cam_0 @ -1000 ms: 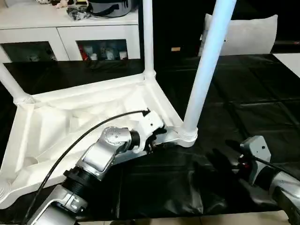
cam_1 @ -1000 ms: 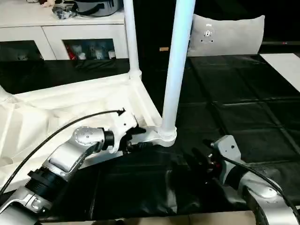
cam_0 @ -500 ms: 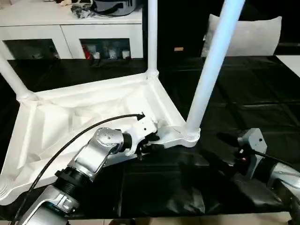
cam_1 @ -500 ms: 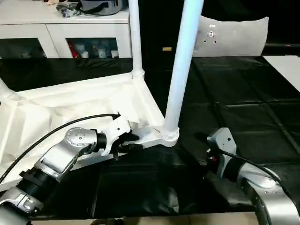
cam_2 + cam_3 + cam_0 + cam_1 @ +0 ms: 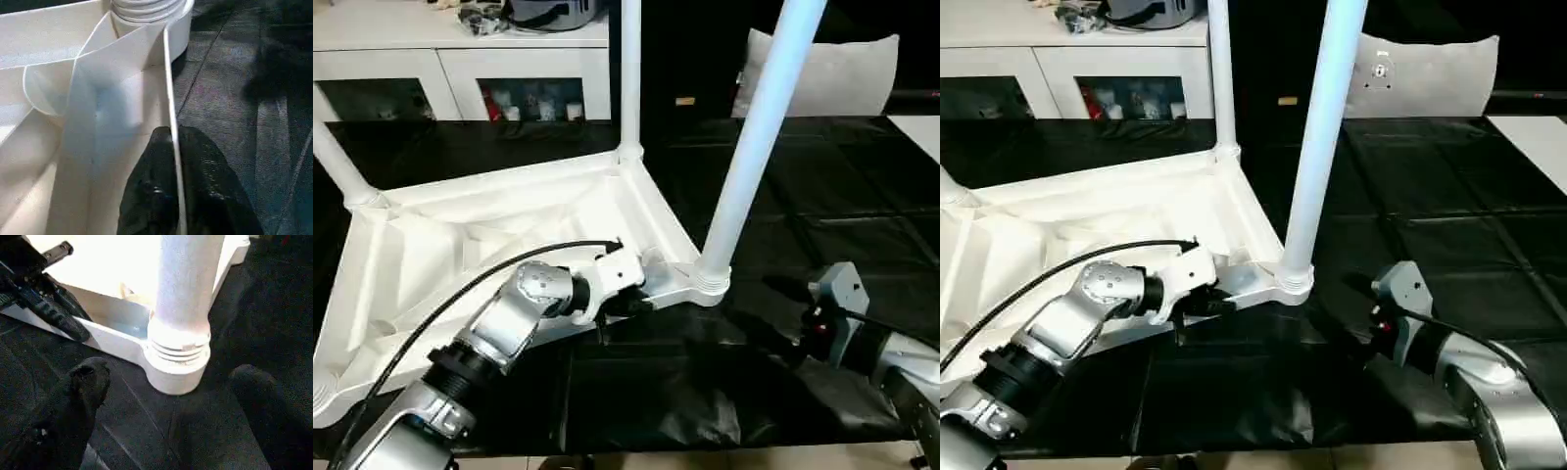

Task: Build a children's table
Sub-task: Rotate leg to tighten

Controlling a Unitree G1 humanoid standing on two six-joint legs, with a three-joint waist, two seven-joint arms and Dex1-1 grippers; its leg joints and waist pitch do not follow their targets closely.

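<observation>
Since a second ago, our left gripper [image 5: 628, 302] has clamped down on the upturned tabletop's near rim [image 5: 661, 294].

Head view: our right gripper [image 5: 781, 315] waits spread open at four o'clock of the near leg [image 5: 754, 147]; the children's table [image 5: 470, 245] lies upside down on black cloth [image 5: 822, 206].

Left wrist: black fingers [image 5: 149, 191] pinch the thin wall.

Right wrist: the corner socket [image 5: 178, 364] sits between the gaping fingers [image 5: 78, 391]. Pulling could slip this thin rim free. No writing is legible.
</observation>
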